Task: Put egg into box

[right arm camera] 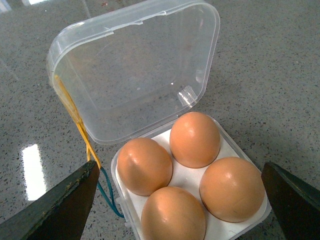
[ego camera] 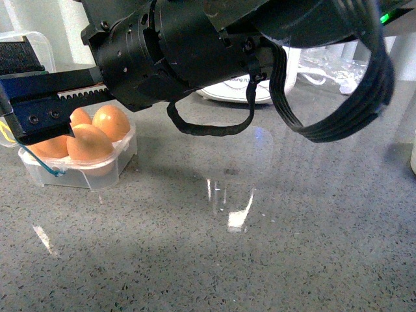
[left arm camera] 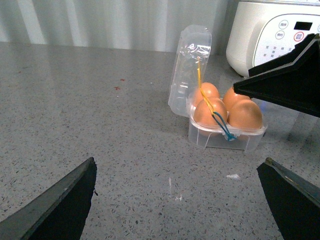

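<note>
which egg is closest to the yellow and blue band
The egg in the box corner cell that borders both the open lid and the side where the band runs. The other three sit further from it.

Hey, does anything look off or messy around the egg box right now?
Nothing spilled or cracked: four whole eggs fill the box, lid standing open. Only oddity: the yellow band and blue band dangle loose off one side.
</note>
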You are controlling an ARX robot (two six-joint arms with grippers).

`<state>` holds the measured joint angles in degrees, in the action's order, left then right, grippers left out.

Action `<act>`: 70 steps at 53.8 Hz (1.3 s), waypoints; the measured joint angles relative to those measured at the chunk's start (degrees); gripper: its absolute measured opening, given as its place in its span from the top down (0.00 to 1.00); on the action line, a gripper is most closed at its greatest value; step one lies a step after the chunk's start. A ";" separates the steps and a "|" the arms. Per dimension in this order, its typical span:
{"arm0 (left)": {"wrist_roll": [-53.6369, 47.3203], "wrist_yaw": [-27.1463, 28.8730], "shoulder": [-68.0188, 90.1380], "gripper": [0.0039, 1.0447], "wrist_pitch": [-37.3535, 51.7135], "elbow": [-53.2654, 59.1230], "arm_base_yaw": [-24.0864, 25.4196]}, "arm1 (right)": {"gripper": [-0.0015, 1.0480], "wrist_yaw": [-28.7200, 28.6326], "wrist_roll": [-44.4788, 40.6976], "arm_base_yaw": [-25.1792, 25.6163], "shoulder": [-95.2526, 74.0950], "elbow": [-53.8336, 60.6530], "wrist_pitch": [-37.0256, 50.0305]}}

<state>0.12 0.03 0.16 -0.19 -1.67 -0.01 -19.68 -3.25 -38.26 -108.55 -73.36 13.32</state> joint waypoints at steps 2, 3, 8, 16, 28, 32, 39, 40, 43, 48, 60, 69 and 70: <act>0.00 0.00 0.00 0.06 0.00 0.00 0.00 | 0.06 0.02 0.00 0.15 0.00 0.00 0.00; 0.00 0.00 0.00 0.06 0.00 0.00 0.00 | 0.07 0.02 0.00 0.24 0.00 0.02 0.02; 0.00 0.00 0.00 0.06 0.00 0.00 0.00 | 0.07 -0.11 0.09 0.72 0.00 0.28 0.61; 0.00 0.00 0.00 0.06 0.00 0.00 0.00 | 0.07 -0.09 0.66 1.66 0.70 1.62 2.01; 0.00 0.00 0.00 0.06 0.00 0.00 0.00 | 0.07 0.26 2.21 4.79 6.10 5.35 4.83; 0.00 0.00 0.00 0.06 0.00 0.00 0.00 | 0.07 0.81 2.80 6.14 8.22 6.36 5.35; 0.00 0.00 0.00 0.06 0.00 0.00 0.00 | 0.07 2.99 4.59 10.51 13.66 9.55 6.73; 0.00 0.00 0.00 0.06 0.00 0.00 0.00 | 0.07 3.10 4.79 10.86 14.10 9.88 6.88; 0.00 0.00 0.00 0.06 0.00 0.00 0.00 | 0.07 4.26 5.55 13.16 16.74 12.11 7.65; 0.00 0.00 0.00 0.06 0.00 0.00 0.00 | 0.07 6.40 6.05 16.63 21.27 15.96 8.41; 0.00 0.00 0.00 0.06 0.00 0.00 0.00 | 0.07 12.55 5.05 26.71 35.76 27.06 8.13; 0.00 0.00 0.00 0.06 0.00 0.00 0.00 | 0.07 11.65 4.96 35.93 46.71 35.39 7.76; 0.00 0.00 0.00 0.06 0.00 0.00 0.00 | 0.07 11.63 4.96 37.03 47.93 36.15 7.58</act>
<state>0.12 0.03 0.16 -0.19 -1.67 -0.01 -8.05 1.72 -1.23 -60.62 -37.21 20.91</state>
